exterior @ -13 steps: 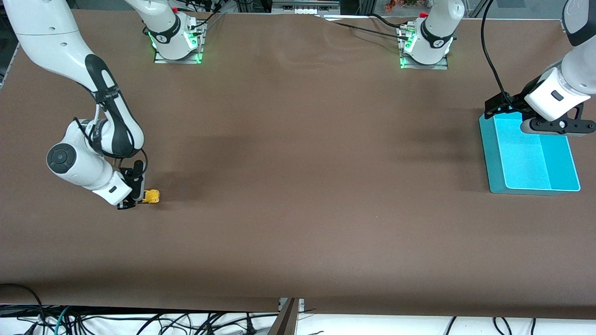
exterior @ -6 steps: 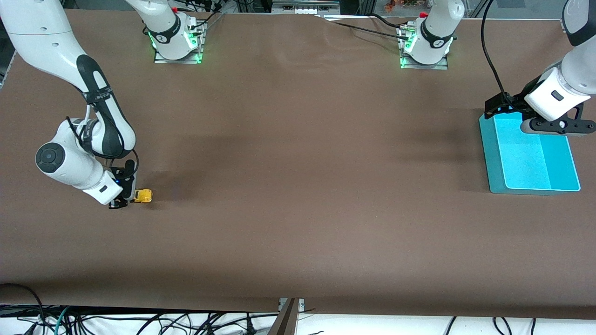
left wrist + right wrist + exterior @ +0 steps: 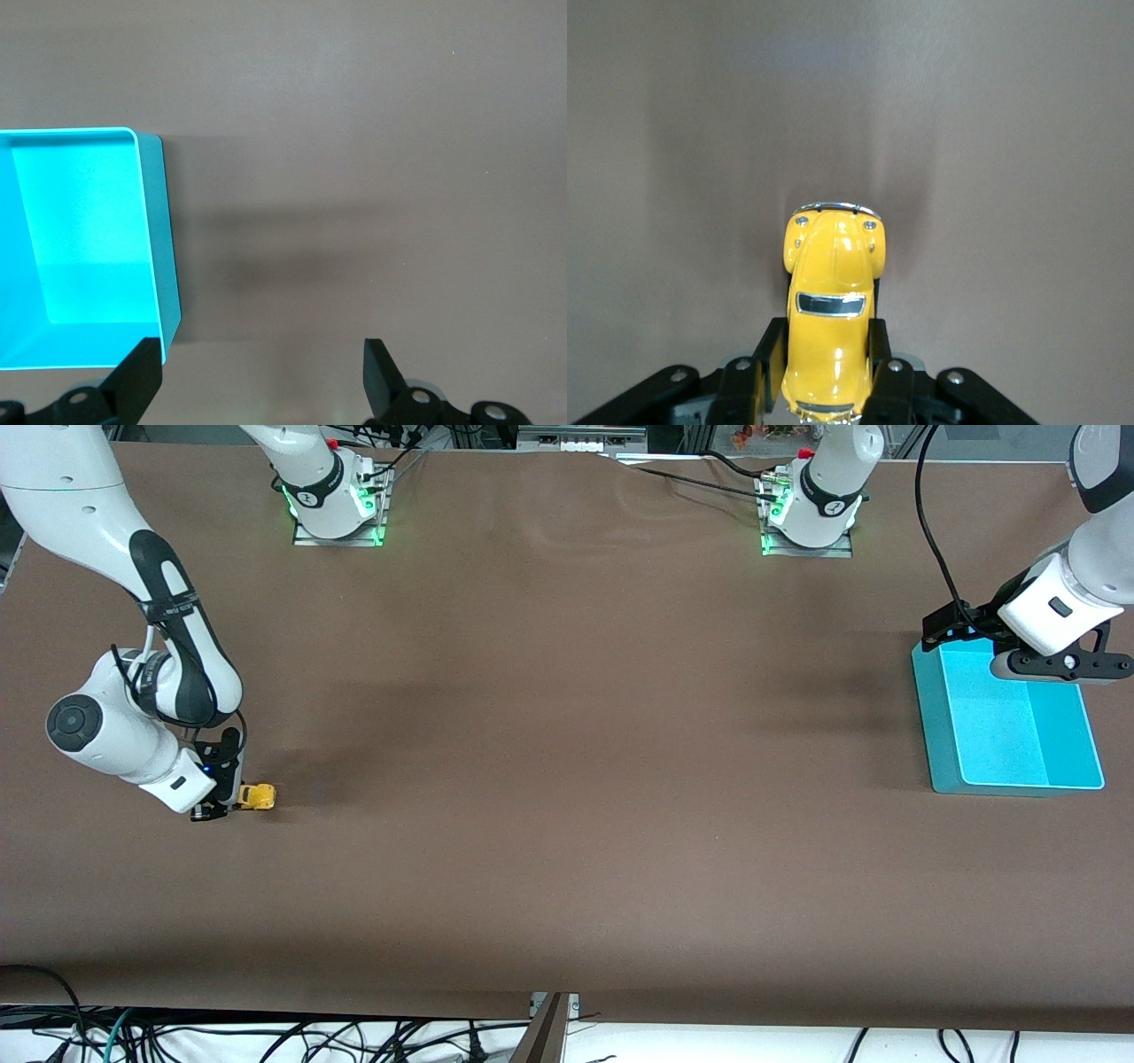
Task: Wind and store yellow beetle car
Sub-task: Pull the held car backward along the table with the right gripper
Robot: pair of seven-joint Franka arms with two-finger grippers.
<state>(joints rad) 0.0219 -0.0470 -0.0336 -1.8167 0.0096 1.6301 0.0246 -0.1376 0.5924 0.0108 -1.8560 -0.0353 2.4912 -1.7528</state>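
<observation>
The right gripper (image 3: 232, 802) is low at the right arm's end of the brown table (image 3: 567, 824), its fingers (image 3: 767, 354) pinching the rear flanks of the yellow beetle car (image 3: 830, 312), whose nose juts out past the fingertips. The left gripper (image 3: 263, 376) waits over the edge of a turquoise bin (image 3: 941, 726), its fingers spread wide and holding nothing.

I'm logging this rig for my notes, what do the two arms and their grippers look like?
Both arms are glossy white with black joint bands and loose black cables. Their bases glow green. The left gripper and right gripper are black, with two fingers each.
</observation>
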